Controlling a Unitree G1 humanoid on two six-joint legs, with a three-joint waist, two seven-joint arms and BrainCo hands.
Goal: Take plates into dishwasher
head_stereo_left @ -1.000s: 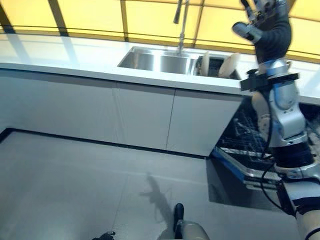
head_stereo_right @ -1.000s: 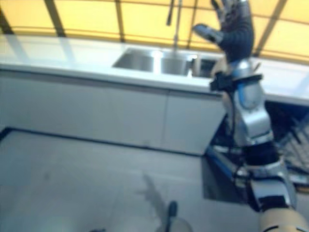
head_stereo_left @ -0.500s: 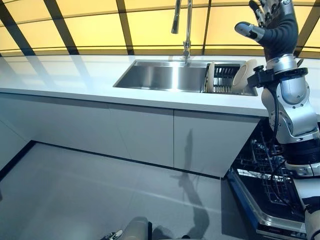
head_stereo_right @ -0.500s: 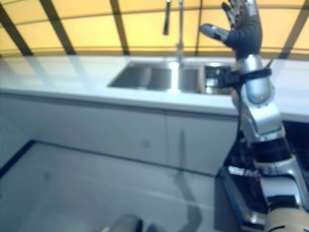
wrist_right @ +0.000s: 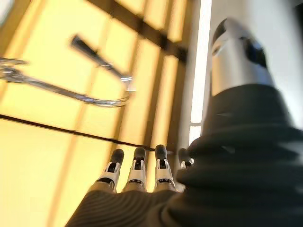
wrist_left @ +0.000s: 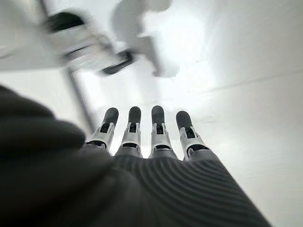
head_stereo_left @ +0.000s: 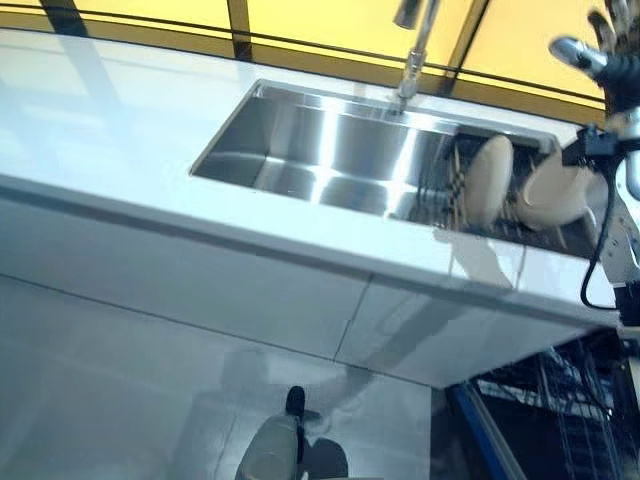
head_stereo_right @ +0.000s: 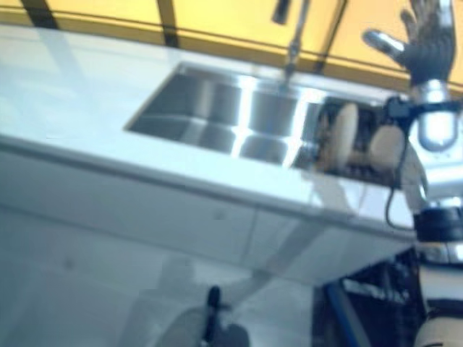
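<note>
Two beige plates (head_stereo_left: pixel 487 180) (head_stereo_left: pixel 553 190) stand on edge in a dark dish rack (head_stereo_left: pixel 450 190) at the right end of the steel sink (head_stereo_left: pixel 330 150). My right hand (head_stereo_right: pixel 427 42) is raised above and to the right of the plates, fingers (wrist_right: pixel 137 170) straight and spread, holding nothing. It is clear of the plates. My left hand (wrist_left: pixel 156 156) shows only in its wrist view, fingers straight over the pale floor, holding nothing. The open dishwasher's wire rack (head_stereo_left: pixel 575 400) and blue-edged door (head_stereo_left: pixel 478 430) show at the lower right, below the counter.
A tall faucet (head_stereo_left: pixel 412 45) rises behind the sink. The white counter (head_stereo_left: pixel 120 110) stretches to the left, with white cabinet fronts (head_stereo_left: pixel 200 280) under it. Yellow windows with dark frames (head_stereo_left: pixel 330 20) run behind the counter. Grey floor (head_stereo_left: pixel 100 400) lies below.
The camera has swung closer to the sink and looks down on it, so the whole picture has shifted. My right hand stays raised and open above the plates.
</note>
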